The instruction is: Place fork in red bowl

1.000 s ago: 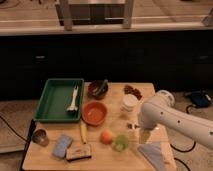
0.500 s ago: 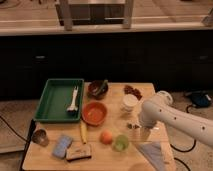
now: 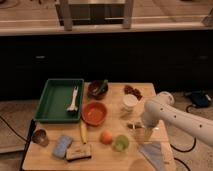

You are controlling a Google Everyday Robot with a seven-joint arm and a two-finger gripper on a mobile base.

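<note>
gripper (image 3: 144, 127), grip state not discernible, has barely shifted near the desk's right edge, suggesting fork pickup under way; red bowl (image 3: 94, 113) holds no fork.

On wooden table (image 3: 107, 161): green tray (image 3: 48, 118) at left, white plastic utensil (image 3: 74, 99) inside. Dark bowl (image 3: 97, 88) just beside tray. Near front edge: metal cup (image 3: 39, 136), blue sponge (image 3: 62, 145), banana (image 3: 83, 132), orange fruit (image 3: 106, 137), green cup (image 3: 120, 143), blue cloth (image 3: 152, 152).

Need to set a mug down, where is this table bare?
Bare wood lies between the red bowl and white cup, and along the front edge between brown block and cloth. The tray's left half is free. Crowded by the green cup, where the gripper hangs.
</note>
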